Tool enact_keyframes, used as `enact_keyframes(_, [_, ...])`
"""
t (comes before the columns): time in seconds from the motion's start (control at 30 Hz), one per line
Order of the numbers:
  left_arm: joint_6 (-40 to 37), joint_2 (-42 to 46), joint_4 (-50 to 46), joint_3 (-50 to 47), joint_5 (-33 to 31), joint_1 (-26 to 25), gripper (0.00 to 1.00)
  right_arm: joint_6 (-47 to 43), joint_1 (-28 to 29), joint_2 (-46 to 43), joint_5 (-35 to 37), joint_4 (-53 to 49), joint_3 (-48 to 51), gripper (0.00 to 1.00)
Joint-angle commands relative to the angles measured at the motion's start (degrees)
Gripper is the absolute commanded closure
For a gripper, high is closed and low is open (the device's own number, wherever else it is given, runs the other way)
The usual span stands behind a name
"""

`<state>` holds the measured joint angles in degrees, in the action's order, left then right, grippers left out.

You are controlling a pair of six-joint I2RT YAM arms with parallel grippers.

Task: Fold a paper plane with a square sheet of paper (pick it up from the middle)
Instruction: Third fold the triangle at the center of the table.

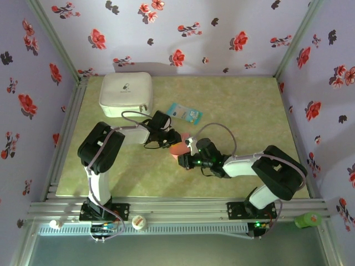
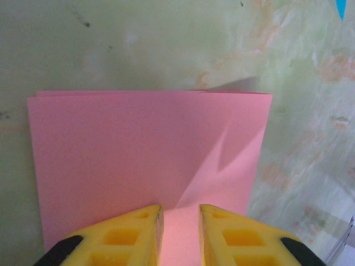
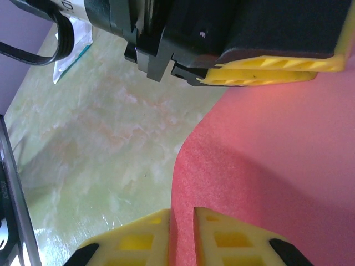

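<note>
Yellow left fingers, cut off at the bottom of the wrist view, stand slightly parted at the near edge of the square sheet of paper, which is bent up in a curve at the middle of the table with two layers showing along its far edge; whether they pinch it I cannot tell. The right fingers straddle another edge with the same narrow gap, their hold just as unclear, and from above both arms hide most of the sheet. The table is mottled pale green, enclosed by lilac walls printed with red flowers.
</note>
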<state>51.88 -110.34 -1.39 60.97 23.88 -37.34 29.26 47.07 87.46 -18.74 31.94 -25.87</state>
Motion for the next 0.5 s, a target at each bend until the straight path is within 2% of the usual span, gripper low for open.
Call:
enact_keyframes(0.0, [-0.7, -1.7, -1.0, -0.6, 0.1, -0.6, 0.76, 1.1, -0.3, -1.4, -0.8, 1.6, 0.9, 0.83])
enact_keyframes(0.47, [-0.5, -2.4, -1.2, -0.1, 0.1, -0.5, 0.77, 1.5, -1.3, -2.9, -1.8, 1.1, 1.8, 0.83])
